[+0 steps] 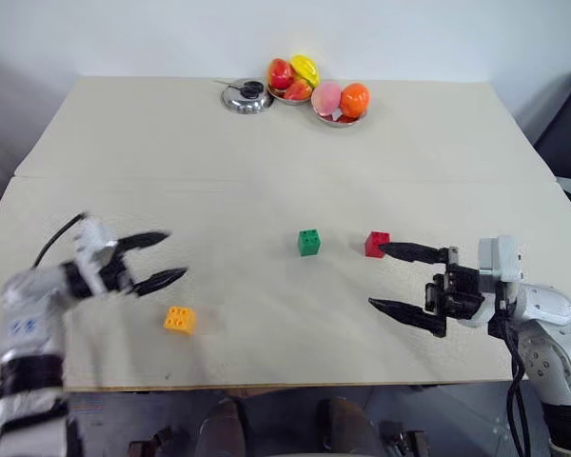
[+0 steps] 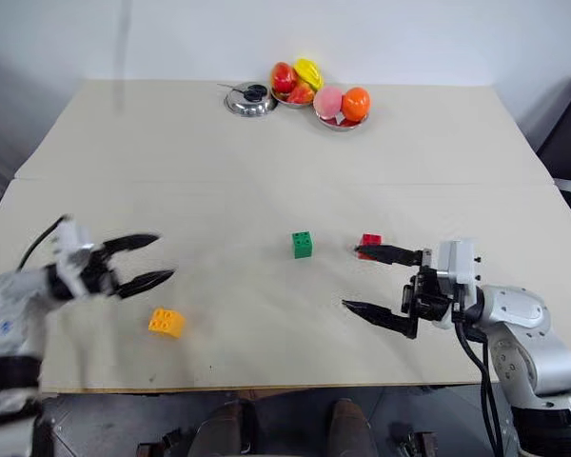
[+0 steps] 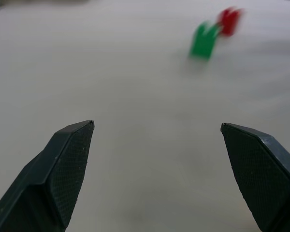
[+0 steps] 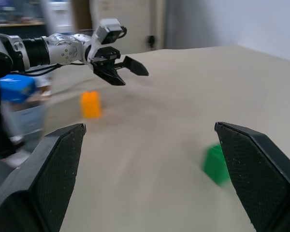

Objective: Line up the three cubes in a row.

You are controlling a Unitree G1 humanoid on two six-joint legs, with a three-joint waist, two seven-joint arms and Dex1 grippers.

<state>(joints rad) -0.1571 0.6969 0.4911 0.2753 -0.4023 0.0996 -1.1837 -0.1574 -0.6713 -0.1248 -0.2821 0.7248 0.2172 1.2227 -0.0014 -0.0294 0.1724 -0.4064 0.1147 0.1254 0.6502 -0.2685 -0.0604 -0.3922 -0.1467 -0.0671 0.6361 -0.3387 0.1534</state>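
Beige tabletop; three small studded plastic bricks on it. Green brick near the middle; red brick just to its right, the two level with each other across the table but apart; orange-yellow brick off to my left and nearer my body, out of that line.

My left claw: jaws wide apart, holding nothing, hovering to the left of and a little behind the orange-yellow brick, not touching it. My right claw: jaws also spread, empty; its upper finger lies just beside the red brick, whether touching I cannot tell.

Left wrist view: green brick and red brick ahead, well apart from my fingertips; right wrist view: green brick low between my fingers, orange-yellow brick and left claw beyond.

Judgement: green and red already make two of the row; the odd one is orange-yellow. It lies towards my body and slightly right of the left claw, far from the right one; so the left arm is the nearer; the brick sits skewed, so the wrist may need turning to meet its flat sides.

Steel bowls of round fruit at the far edge, out of the way.
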